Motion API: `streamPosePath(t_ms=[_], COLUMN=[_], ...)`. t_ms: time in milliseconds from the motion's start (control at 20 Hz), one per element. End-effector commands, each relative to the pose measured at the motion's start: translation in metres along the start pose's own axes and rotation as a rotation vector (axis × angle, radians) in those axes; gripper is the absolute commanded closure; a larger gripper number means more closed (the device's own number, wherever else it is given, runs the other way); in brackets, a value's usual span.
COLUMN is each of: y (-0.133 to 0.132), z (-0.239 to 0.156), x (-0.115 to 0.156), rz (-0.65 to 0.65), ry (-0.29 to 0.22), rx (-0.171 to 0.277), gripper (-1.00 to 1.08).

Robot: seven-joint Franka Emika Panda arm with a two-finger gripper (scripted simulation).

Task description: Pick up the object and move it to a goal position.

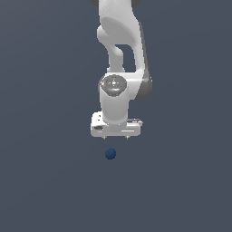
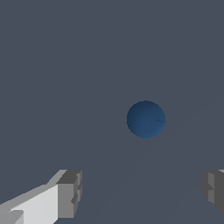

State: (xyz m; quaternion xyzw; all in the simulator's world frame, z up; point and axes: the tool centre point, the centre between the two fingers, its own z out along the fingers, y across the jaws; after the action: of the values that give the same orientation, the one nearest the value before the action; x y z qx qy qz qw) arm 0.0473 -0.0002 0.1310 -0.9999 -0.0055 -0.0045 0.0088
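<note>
The small dark blue ball (image 1: 110, 154) lies alone on the plain grey surface (image 1: 41, 181). The white gripper (image 1: 117, 137) hovers near it, jaws spread wide and holding nothing, with the ball clear of both fingers (image 2: 70, 194).

The white arm (image 1: 118, 41) comes down from the top of the exterior view, its wrist (image 1: 115, 97) vertical and the tool (image 1: 116, 137) pointing straight down beneath it. The tool's wide white body sits level, crosswise under the wrist. In the wrist view the two grey fingertips (image 2: 70, 192) stand far apart, jaws spread wide, with nothing between them and nothing touching either pad.
</note>
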Motion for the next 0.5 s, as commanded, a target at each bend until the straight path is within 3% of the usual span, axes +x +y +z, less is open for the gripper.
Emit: streamPosePath(t_ms=[0, 450], y=[0.008, 0.026], z=[0.012, 0.044], x=[0.010, 0.032], rz=[-0.005, -0.018], ry=[-0.003, -0.008], rx=[-0.005, -0.015], gripper=[-0.92, -0.92])
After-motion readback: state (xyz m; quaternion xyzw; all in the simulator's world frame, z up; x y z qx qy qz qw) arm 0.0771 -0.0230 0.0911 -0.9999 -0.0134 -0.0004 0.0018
